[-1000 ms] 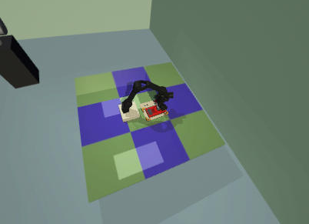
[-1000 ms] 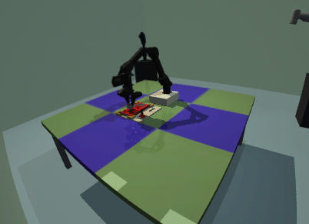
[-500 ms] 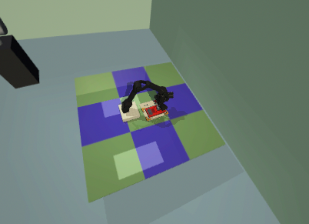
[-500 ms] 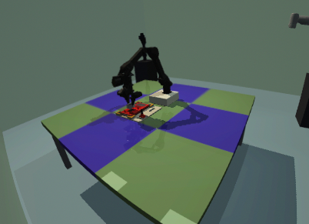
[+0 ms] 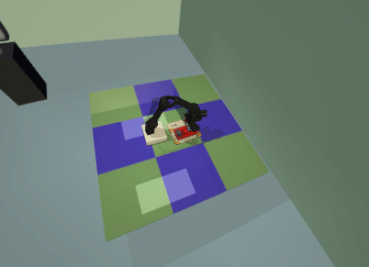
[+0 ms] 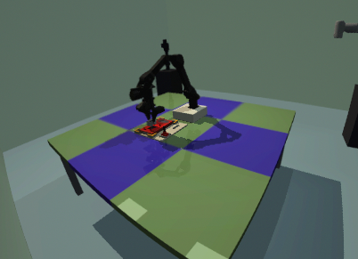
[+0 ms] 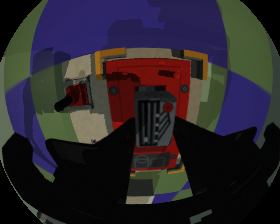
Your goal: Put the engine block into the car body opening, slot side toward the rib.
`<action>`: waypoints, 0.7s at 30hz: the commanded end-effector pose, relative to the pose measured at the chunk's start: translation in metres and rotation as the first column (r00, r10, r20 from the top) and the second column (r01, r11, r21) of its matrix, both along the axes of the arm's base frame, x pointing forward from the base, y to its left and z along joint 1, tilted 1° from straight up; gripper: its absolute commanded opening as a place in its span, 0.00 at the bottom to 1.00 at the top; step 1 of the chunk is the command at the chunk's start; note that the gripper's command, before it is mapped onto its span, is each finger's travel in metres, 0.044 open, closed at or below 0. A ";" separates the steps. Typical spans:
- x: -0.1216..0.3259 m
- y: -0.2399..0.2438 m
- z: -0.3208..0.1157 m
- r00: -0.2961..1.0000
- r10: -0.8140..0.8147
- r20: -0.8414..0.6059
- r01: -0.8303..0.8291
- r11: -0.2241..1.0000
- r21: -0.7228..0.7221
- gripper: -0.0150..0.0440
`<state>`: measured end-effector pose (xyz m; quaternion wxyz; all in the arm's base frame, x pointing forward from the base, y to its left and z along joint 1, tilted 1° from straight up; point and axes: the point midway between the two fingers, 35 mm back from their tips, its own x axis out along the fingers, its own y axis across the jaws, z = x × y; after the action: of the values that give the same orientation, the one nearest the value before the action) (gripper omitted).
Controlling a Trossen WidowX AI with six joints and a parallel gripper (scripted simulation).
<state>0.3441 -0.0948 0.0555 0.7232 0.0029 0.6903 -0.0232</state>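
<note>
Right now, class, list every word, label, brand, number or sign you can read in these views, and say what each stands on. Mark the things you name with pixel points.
None: no readable word, label, brand, number or sign in any view.
The engine block [image 7: 155, 122] shows slots and a red round spot, no legible lettering.
The car body [image 5: 185, 133] [image 6: 156, 126] [image 7: 125, 107] carries small dark marks, too blurred to tell whether any is text.

The robot's arm [image 5: 176, 101] [image 6: 182, 70] is matte black throughout, with chunky rounded joints above the claw [image 6: 152, 118] [image 7: 153, 125], whose dark fingers are broad, angular and tapered.
</note>
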 end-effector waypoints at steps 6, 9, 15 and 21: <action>0.000 0.001 -0.001 1.000 0.031 0.001 -0.031 1.000 0.001 0.52; 0.000 0.001 -0.001 1.000 0.030 0.001 -0.030 1.000 0.001 0.52; 0.000 0.001 -0.001 1.000 0.027 0.002 -0.027 1.000 0.001 0.52; 0.000 0.000 -0.001 1.000 0.012 0.002 -0.012 1.000 0.002 0.52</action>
<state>0.3443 -0.0949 0.0549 0.7236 -0.0050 0.6900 -0.0160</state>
